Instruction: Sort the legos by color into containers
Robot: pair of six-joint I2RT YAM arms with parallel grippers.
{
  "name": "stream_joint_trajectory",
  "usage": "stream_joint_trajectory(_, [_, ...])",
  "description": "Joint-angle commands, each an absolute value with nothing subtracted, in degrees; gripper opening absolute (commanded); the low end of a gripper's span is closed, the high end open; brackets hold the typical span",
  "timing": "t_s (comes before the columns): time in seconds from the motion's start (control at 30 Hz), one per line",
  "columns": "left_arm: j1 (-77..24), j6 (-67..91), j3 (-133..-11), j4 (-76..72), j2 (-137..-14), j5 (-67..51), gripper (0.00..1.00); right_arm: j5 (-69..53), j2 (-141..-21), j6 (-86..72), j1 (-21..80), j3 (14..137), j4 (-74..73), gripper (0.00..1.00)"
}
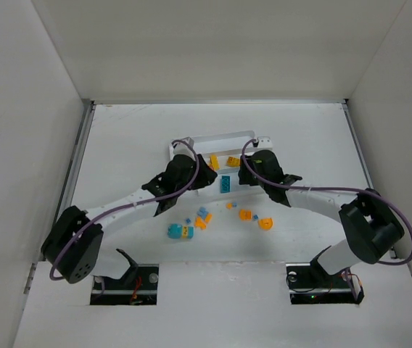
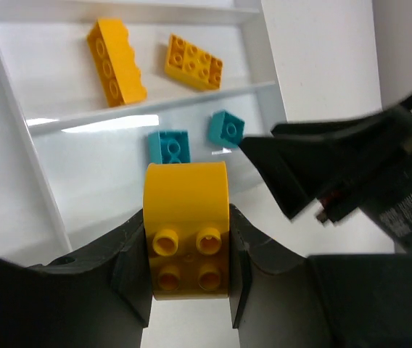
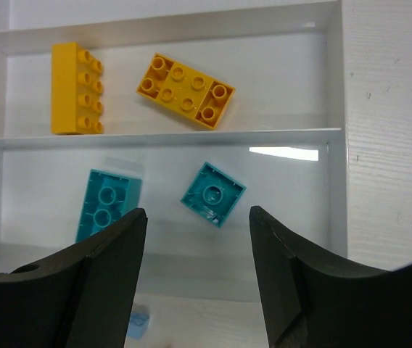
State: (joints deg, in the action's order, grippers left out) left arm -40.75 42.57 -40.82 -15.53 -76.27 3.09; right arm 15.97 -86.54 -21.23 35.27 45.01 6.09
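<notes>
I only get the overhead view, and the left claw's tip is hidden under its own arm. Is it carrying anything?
Observer: Yes. Its wrist camera shows the left gripper clamped on a yellow rounded brick with four studs.
Operator: And the right claw?
Observer: The right gripper is open with nothing between its fingers. It points at the tray section that holds a teal square piece and a longer teal brick.
Operator: What's in the section beyond?
Observer: A long yellow brick and an orange eight-stud brick, lying apart.
</notes>
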Motion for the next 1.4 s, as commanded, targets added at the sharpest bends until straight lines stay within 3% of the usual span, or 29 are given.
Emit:
stream_joint_trajectory(0.0, [-39.16,38.5,-46.83,-14.95,-80.4,7.29,0.16,17.84,-81.05,-21.71,36.6,44.3,7.56,0.65])
stream_joint_trajectory(0.47, [-35.29,33.49,-58.79,-13.62,-98.69,14.15,0.16,25.57,-61.01,-24.43,47.41,31.29,9.49,0.65])
stream_joint_trajectory(0.7, [-35.55,32.61,-60.29,-15.29,-101.42,16.44,0.16,27.77,-60.2,-26.02,54.0,29.79,9.32,0.65])
stream_joint_trajectory(0.77, [-35.81,32.61,-60.47,-15.21,-101.95,16.52,0.21,28.65,-61.52,-26.02,54.88,30.41,9.32,0.68])
stream_joint_trajectory(0.93, [-36.43,32.35,-59.41,-16.17,-100.73,18.28,0.45,30.23,-65.74,-25.75,58.31,32.78,9.32,0.76])
stream_joint_trajectory(1.13, [-36.87,32.08,-58.01,-15.65,-96.08,18.02,0.5,30.76,-66.53,-26.45,61.47,33.75,10.28,0.76])
stream_joint_trajectory(1.27, [-37.13,32.61,-55.99,-14.77,-91.6,17.75,0.48,31.11,-66.36,-27.95,63.32,34.45,10.2,0.63])
stream_joint_trajectory(1.37, [-37.22,33.4,-53.1,-14.68,-85.54,17.75,0.38,30.94,-68.19,-27.95,65.95,35.77,10.46,0.42])
